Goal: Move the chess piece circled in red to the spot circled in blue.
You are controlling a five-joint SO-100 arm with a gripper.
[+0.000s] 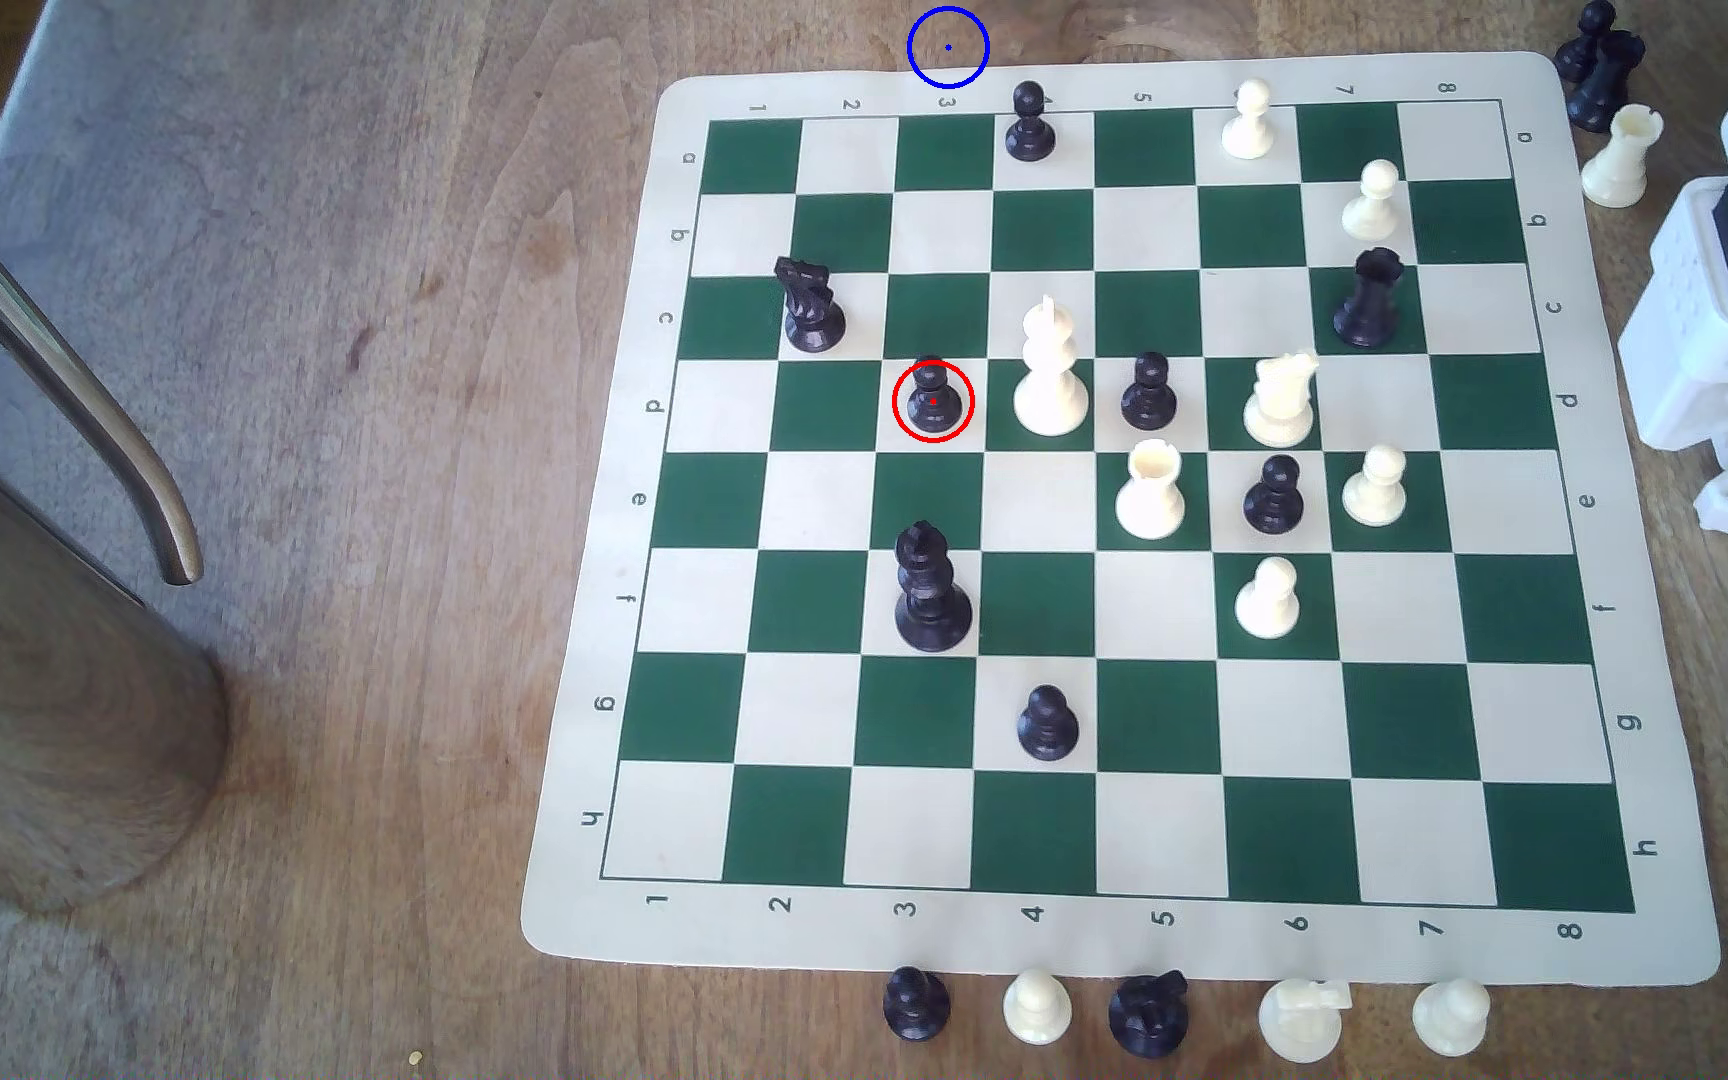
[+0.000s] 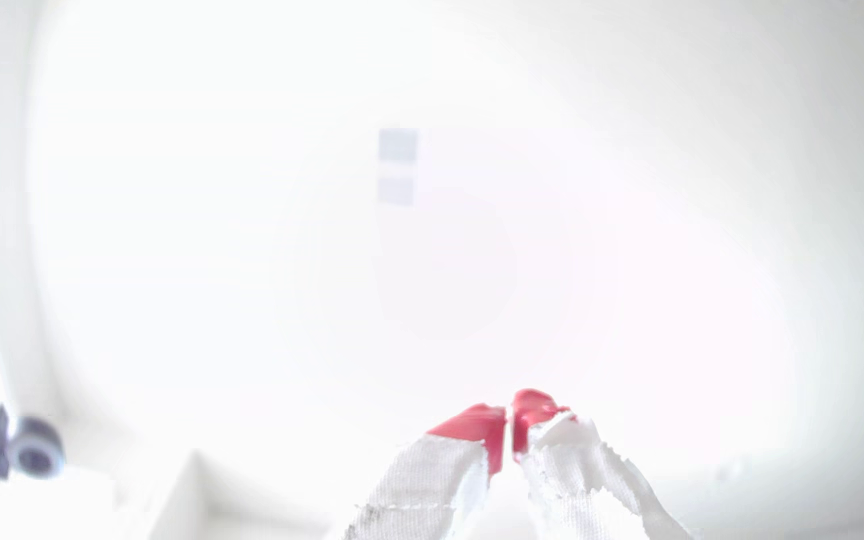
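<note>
- While the black pawn (image 1: pixel 933 400) stands ringed in red on its white square, just beside the white king (image 1: pixel 1050 369), nothing of the move done yet.
- Blue-ringed spot (image 1: pixel 947 47) on bare wood beyond the board's edge (image 1: pixel 1099 71), unoccupied; lift, carry and set-down all left.
- Far off at the exterior view's right, arm base (image 1: pixel 1717 312), well apart from the pawn.
- Through washed-out wrist view, gripper (image 2: pixel 509 431) with red-tipped fingers (image 2: pixel 476 428) pressed together, holding nothing.

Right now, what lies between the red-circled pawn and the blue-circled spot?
In the exterior view, no piece stands between the pawn and the spot: just bare squares up column 3, the mat's margin, then wood. Another black pawn stands beside that line.
</note>
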